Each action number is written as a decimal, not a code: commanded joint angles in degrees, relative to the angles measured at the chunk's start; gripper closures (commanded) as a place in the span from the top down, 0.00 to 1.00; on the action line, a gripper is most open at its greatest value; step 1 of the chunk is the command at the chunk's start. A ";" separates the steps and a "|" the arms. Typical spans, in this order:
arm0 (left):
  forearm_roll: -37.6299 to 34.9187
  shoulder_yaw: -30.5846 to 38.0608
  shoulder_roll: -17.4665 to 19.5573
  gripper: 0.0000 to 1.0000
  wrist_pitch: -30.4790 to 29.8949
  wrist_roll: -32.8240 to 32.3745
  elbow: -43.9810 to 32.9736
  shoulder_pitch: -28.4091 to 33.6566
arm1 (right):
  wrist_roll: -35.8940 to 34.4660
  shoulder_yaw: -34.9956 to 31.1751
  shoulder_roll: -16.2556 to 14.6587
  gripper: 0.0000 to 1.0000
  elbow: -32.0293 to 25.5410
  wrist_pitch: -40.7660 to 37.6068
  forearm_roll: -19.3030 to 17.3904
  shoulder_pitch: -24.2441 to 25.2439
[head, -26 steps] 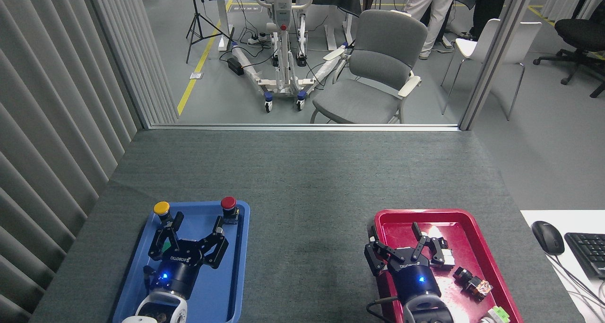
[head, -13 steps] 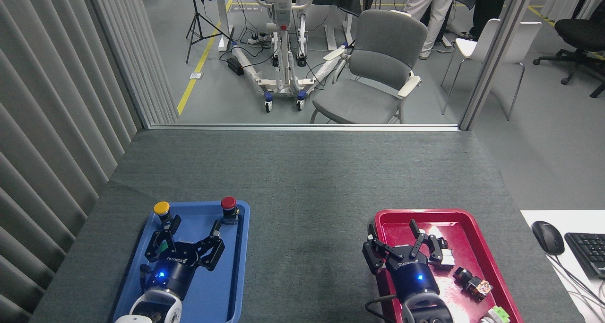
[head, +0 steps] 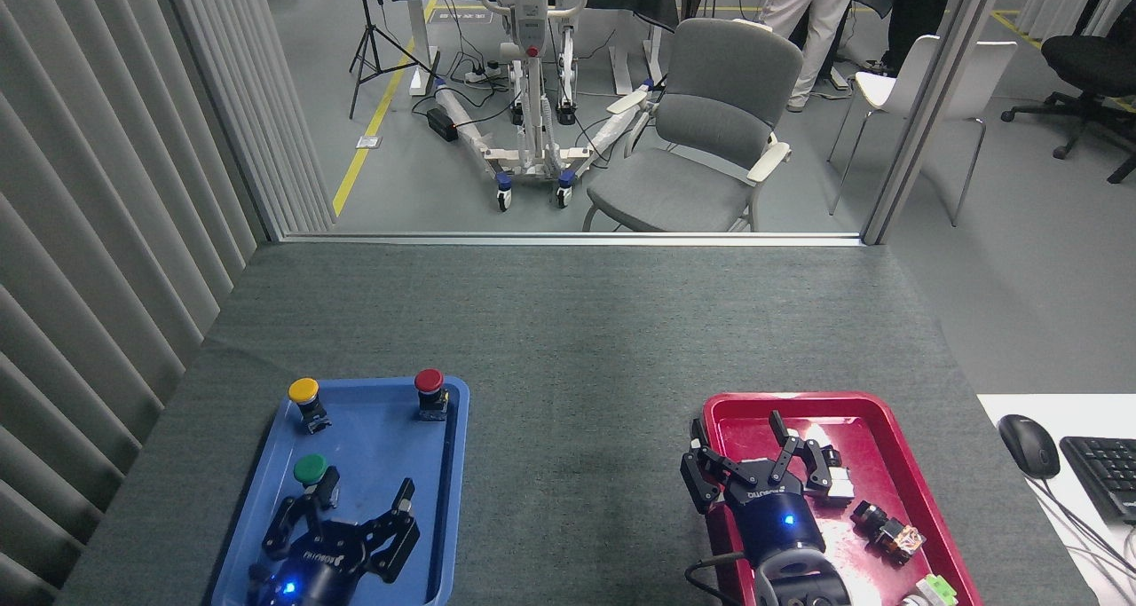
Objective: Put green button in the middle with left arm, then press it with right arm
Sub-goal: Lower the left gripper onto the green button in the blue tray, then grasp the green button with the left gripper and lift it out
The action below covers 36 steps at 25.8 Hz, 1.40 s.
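Drawn back toward the near edge since a second ago, the black left gripper [head: 359, 508] is seen with fingers spread and empty, uncovering the glossy green-capped button [head: 310, 470] just beyond its left finger. That button stands upright in the blue plastic tray [head: 448, 499] with yellow [head: 304, 391] and red buttons [head: 429, 381]. Over the red tray [head: 896, 464] of small parts, the black right gripper [head: 759, 460] is held spread
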 commanded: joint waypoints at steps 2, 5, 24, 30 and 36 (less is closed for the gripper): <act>-0.22 1.71 1.02 0.99 0.03 -0.44 -1.18 4.99 | -0.48 -0.05 0.01 0.98 -0.16 -0.77 0.09 0.40; -0.39 2.15 0.75 0.99 0.46 -0.44 3.30 3.85 | -0.48 -0.05 0.09 0.97 -0.16 -0.86 0.09 0.40; 0.13 2.15 0.31 0.99 7.85 -8.00 19.30 -9.51 | -3.03 0.04 0.71 0.97 -0.51 -1.92 0.09 2.60; 0.05 2.06 -0.13 0.98 11.45 -11.08 20.44 -11.71 | -2.94 -0.22 0.80 0.99 -0.51 -2.00 0.00 2.51; 0.22 2.06 -1.27 0.87 15.41 -13.19 21.41 -12.85 | -2.77 -0.14 0.45 1.00 -0.43 -2.09 -2.46 2.34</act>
